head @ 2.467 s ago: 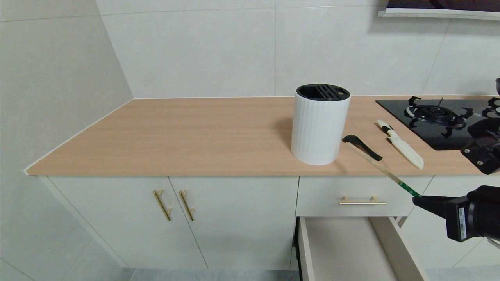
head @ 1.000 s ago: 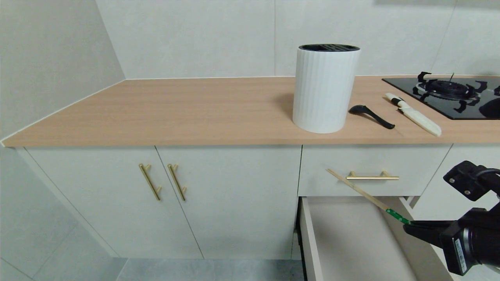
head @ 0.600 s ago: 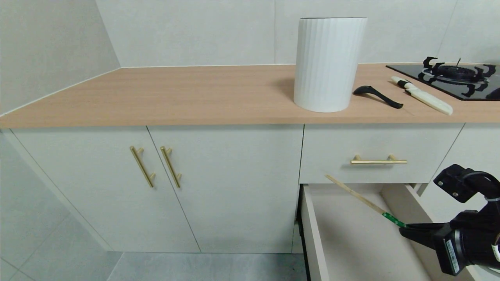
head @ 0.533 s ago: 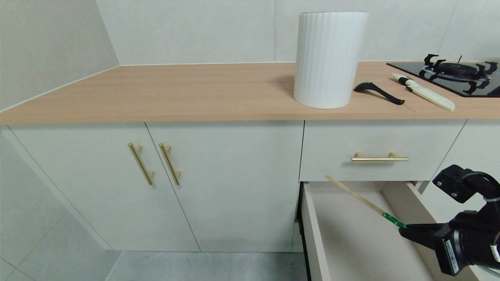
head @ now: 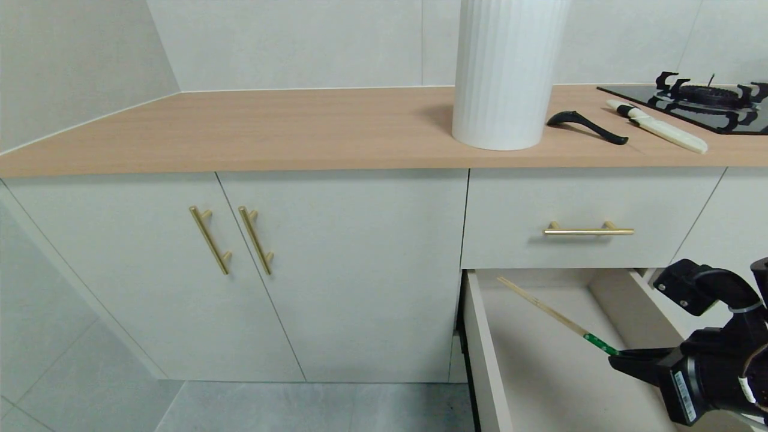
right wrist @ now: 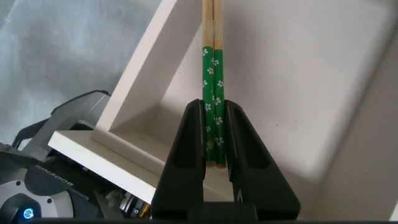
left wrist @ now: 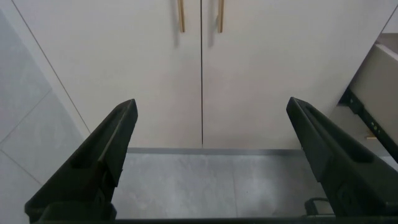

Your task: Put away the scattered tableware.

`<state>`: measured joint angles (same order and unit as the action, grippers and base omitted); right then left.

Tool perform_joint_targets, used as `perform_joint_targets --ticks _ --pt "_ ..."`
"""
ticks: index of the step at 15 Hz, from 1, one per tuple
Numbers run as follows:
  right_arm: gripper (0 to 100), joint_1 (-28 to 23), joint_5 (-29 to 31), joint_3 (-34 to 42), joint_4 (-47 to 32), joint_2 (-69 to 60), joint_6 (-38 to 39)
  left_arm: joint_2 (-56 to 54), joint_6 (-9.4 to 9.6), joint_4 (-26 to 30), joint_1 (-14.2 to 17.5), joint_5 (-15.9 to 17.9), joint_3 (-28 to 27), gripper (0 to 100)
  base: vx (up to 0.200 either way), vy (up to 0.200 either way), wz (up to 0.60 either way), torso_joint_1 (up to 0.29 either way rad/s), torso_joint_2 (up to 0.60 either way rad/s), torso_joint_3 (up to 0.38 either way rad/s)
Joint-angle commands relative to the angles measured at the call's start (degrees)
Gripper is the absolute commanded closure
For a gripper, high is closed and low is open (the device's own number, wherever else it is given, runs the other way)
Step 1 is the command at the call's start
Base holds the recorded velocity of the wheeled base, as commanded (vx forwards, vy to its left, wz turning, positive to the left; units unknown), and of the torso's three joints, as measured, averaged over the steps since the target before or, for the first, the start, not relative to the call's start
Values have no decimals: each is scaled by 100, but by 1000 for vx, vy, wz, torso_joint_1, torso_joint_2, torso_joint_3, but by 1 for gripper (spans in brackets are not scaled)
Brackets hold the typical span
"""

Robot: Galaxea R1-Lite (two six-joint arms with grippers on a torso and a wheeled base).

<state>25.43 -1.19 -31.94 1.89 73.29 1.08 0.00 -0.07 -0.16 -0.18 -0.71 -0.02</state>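
My right gripper (head: 619,360) is shut on a pair of wooden chopsticks (head: 549,311) with green flowered ends, held over the open lower drawer (head: 487,354), tips pointing toward its back. In the right wrist view the chopsticks (right wrist: 212,93) lie side by side between the fingers of the right gripper (right wrist: 212,146). On the countertop (head: 270,132) stand a white ribbed utensil holder (head: 506,78), a black spoon (head: 585,125) and a white knife (head: 663,131). My left gripper (left wrist: 208,171) hangs open in front of the cabinet doors (left wrist: 201,68), well above the floor.
A black gas hob (head: 708,102) sits at the counter's far right. The upper drawer (head: 588,217) with its gold handle (head: 588,230) is closed. Two gold handles (head: 231,240) mark the cabinet doors on the left. Grey tiled floor lies below.
The head camera has dropped, so the counter rose in the picture. My right gripper carried the chopsticks from counter height down over the open drawer.
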Motion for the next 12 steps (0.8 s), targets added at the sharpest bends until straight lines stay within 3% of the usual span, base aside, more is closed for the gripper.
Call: perform_joint_targets --ticks 1,7,9,12 --pt "100 -135 -4 -14 13 335 15 9 -1 -2 1 -8 2 0 0 0 0 0 0 0" --pt "100 -434 49 -93 699 1653 190 0 -1 -2 1 0 2 0 0 0 0 0 0 0" --pt "100 -434 84 -524 743 2295 1219 0 -1 -2 1 0 2 0 0 0 0 0 0 0" --pt "100 -425 313 -726 1129 3086 1544 9 -1 -2 1 0 2 0 0 0 0 0 0 0"
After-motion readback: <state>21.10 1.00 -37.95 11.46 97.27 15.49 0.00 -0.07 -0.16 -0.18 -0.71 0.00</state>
